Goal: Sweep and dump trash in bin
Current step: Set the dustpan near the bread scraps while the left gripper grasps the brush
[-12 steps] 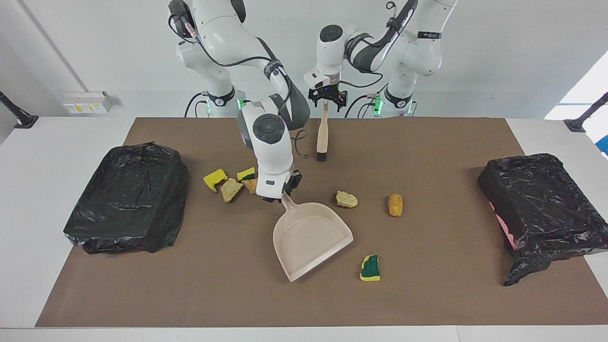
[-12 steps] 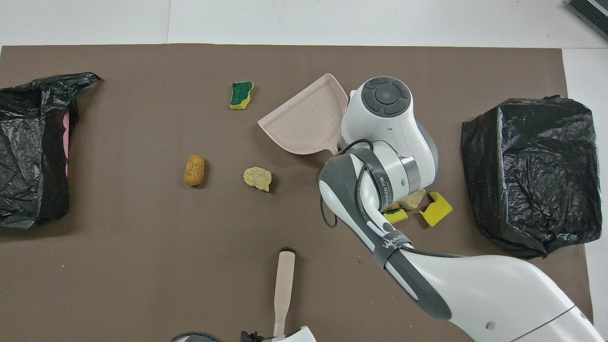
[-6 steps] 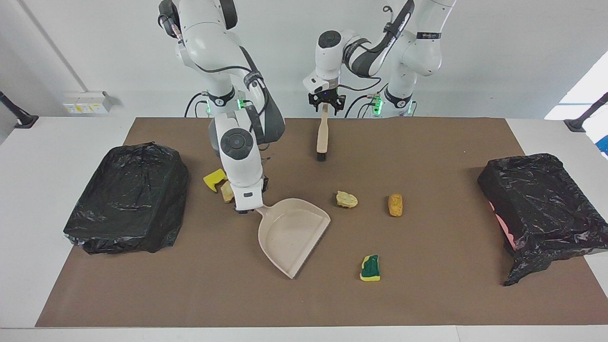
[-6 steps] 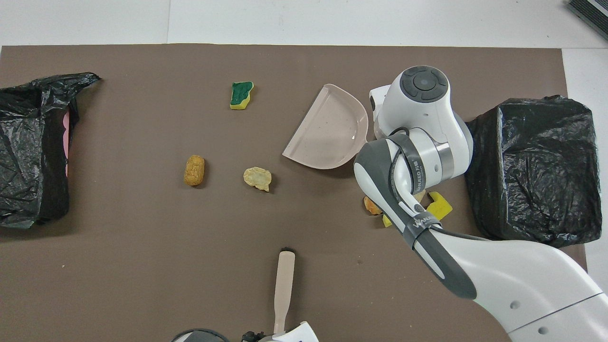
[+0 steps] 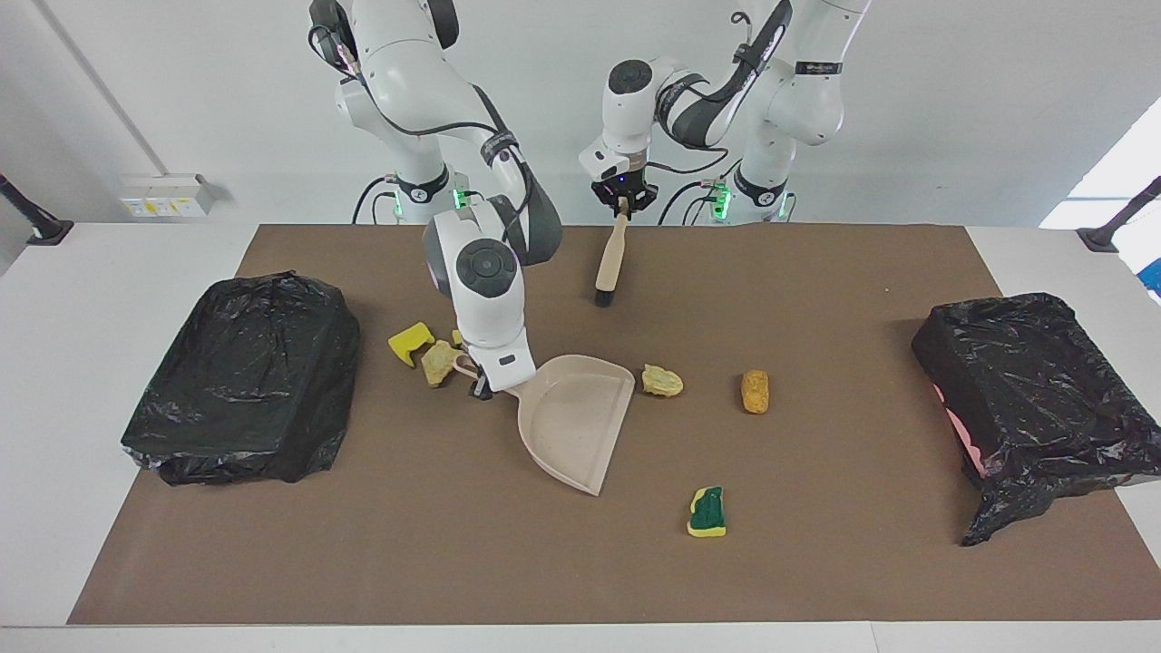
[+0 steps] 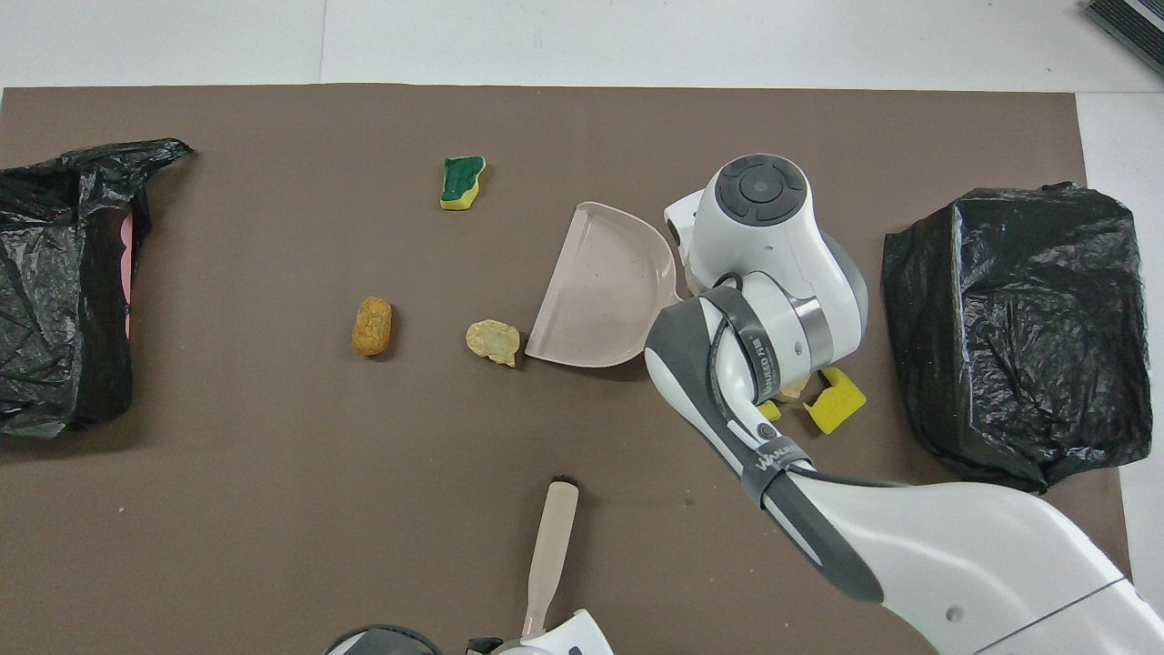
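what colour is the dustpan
The dustpan is pale pinkish beige, plain with no pattern; the overhead view shows it best.

dustpan (image 5: 576, 422) mid-mat | scrap (image 5: 662, 381) just beside its rim | brush (image 5: 609, 261) nearer robots

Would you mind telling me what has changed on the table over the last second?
The left gripper closed on the brush, tilting it. The right gripper swung the dustpan round, its mouth now beside a pale scrap. Loose trash and both bagged bins stayed put.
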`<state>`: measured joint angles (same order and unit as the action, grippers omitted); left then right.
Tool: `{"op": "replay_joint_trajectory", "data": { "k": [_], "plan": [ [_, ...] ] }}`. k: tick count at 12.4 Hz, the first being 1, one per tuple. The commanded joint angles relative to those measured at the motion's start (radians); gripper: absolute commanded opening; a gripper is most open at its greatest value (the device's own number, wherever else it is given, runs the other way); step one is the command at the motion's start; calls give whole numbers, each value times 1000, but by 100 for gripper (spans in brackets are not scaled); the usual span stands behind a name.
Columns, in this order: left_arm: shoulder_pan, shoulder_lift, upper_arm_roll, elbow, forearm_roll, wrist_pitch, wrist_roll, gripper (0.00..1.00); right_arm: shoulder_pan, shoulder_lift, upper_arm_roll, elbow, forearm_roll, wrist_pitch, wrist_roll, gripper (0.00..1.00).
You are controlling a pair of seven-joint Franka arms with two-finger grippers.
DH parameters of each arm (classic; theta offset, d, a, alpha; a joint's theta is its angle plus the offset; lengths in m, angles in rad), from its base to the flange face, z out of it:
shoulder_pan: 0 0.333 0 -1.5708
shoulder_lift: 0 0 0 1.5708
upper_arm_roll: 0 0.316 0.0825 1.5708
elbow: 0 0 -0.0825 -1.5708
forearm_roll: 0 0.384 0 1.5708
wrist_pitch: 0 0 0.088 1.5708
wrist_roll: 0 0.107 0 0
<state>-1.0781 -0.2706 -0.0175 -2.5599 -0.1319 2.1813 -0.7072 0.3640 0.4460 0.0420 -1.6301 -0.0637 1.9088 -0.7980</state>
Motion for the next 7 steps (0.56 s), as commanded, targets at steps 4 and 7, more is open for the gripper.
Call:
{"op": "replay_joint_trajectory", "data": {
  "k": [4, 7],
  "plan": [
    [220, -18, 11, 211, 30, -273, 6, 0, 29, -46, 4, -39, -21, -17, 39, 0],
    [396, -42, 11, 259, 99, -356, 64, 0, 15, -44, 6, -43, -61, -1, -10, 0]
  ]
}}
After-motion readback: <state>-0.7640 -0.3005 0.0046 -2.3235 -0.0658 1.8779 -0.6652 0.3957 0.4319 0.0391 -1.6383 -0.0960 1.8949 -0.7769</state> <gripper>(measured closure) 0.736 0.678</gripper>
